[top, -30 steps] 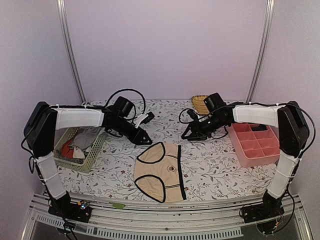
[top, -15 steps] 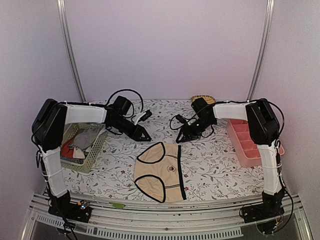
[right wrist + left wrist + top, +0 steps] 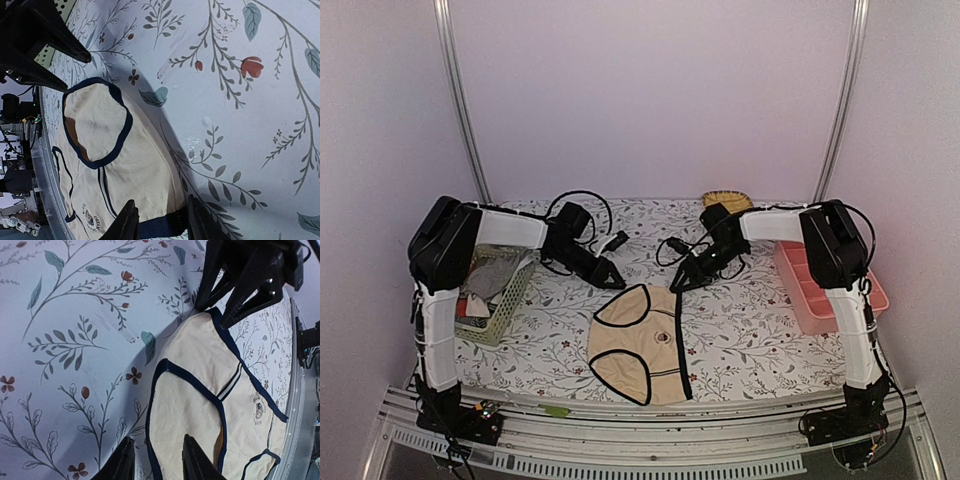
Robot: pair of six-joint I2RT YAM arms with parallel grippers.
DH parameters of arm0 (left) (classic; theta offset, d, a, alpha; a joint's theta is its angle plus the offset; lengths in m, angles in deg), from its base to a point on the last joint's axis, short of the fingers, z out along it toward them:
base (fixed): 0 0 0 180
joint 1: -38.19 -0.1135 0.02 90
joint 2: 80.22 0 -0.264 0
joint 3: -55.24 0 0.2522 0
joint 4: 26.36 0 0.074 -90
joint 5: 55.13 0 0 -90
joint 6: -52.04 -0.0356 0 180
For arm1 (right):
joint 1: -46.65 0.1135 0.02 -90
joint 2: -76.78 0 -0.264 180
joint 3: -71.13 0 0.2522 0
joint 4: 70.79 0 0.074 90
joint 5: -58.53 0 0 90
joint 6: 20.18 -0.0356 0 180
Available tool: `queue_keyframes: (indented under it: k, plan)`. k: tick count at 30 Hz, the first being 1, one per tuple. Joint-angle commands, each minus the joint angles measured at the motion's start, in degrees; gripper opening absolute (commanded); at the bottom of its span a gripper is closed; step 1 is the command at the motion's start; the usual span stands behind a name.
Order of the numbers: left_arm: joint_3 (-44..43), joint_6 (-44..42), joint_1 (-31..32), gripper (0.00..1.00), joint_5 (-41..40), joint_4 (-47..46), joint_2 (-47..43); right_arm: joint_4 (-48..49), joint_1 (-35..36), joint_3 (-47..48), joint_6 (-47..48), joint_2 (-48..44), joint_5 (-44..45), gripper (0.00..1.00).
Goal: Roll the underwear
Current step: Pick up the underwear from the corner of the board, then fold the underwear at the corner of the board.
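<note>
Beige underwear plain; basket contents indistinct, pink tray half-hidden.

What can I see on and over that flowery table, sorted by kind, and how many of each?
Robot grippers: 2, left gripper and right gripper
Beige underwear laid flat: 1
Green basket of clothes, heap uncountable: 1
Pink divided tray: 1
Tan item at the back, unclear: 1
Total: 6

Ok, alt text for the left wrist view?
Beige briefs with dark edging lie spread on a floral cloth. The left fingers stand apart at the bottom, astride their edge; the right fingers reach in at top.
</note>
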Motion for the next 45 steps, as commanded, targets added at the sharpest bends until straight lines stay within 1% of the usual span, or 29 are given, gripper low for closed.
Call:
queue_keyframes:
  k: [1, 8, 11, 13, 15, 16, 19, 24, 26, 31, 35, 39, 45]
  plan:
    - [-2.3, -0.8, -0.5, 0.33, 2.0, 1.0, 3.3, -3.0, 0.1, -0.6, 0.0, 3.6, -1.0, 0.34]
    - [-3.7, -1.2, -0.3, 0.32, 2.1, 2.1, 5.6, -2.6, 0.1, -1.2, -0.8, 4.1, -1.8, 0.27]
    - [-4.2, -1.4, 0.0, 0.30, 2.5, 2.8, 6.6, -2.3, 0.1, -1.0, -1.0, 4.1, -1.6, 0.21]
    - [-4.5, -1.5, 0.0, 0.25, 2.6, 2.9, 7.0, -2.3, 0.1, -0.7, -1.1, 3.9, -1.3, 0.13]
    - [-4.9, -1.3, 0.0, 0.17, 2.9, 2.8, 7.1, -2.3, 0.0, 0.1, -1.5, 3.7, -0.6, 0.02]
    - [-5.2, -1.3, 0.0, 0.13, 2.9, 2.6, 7.2, -2.4, -0.1, 0.8, -1.8, 3.6, -0.1, 0.00]
    - [-5.9, -0.6, -0.2, 0.00, 0.8, 1.5, 6.7, -2.5, -0.5, 2.8, -2.8, 2.7, 1.1, 0.00]
    - [-8.4, 0.5, -1.4, 0.00, 1.7, -0.1, 5.8, -2.2, -2.7, 5.8, -4.1, 0.5, 2.9, 0.00]
    - [-9.9, 0.6, -1.5, 0.00, 2.1, -0.2, 5.7, -2.2, -3.6, 6.6, -4.5, -2.1, 3.1, 0.00]
    - [-11.6, 0.4, -1.6, 0.00, 2.6, -0.5, 4.2, -3.1, -4.0, 7.6, -4.4, -4.1, 1.3, 0.00]
    - [-9.5, -0.1, -1.3, 0.00, 4.3, -1.1, 1.6, -2.5, -3.8, 4.4, -4.4, -7.2, 0.4, 0.00]
    - [-4.4, -1.0, -0.2, 0.00, 5.8, -2.7, -2.6, -0.6, -3.5, -1.3, -4.5, -11.6, 0.4, 0.00]
    - [4.2, -1.5, 4.1, 0.00, 6.0, -4.5, -8.3, 1.5, -0.1, -10.6, -4.4, -16.6, 1.2, 0.00]
